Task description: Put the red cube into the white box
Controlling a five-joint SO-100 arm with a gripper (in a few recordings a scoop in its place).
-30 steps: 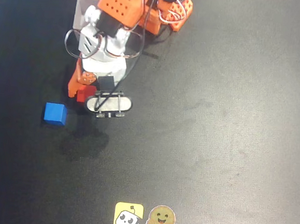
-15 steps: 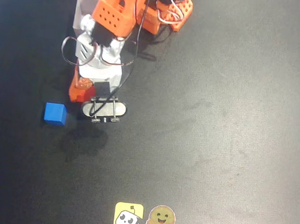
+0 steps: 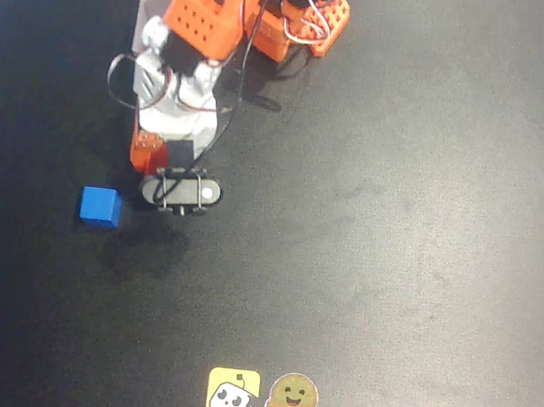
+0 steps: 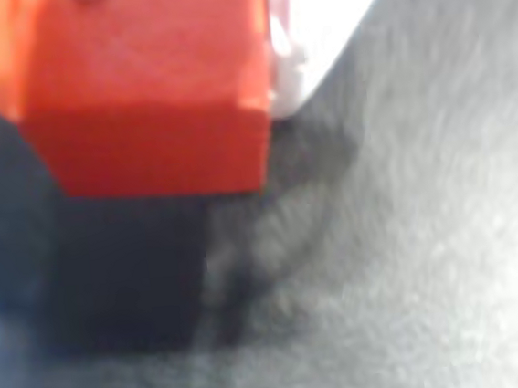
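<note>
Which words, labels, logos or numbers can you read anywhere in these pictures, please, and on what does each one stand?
No readable words or numbers.
Yellow square sticker with a white cartoon face, on the black table: picture only, no text.
Brown smiling-face sticker, beside it on the table: picture only, no text.
Small solid red cube in the wrist view: plain faces, no marking.
Small blue cube: no marking visible.

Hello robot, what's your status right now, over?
Gripper shut on red cube, lifted off the mat. White box up top behind the arm. Blue cube sits aside, not blocking.
</note>
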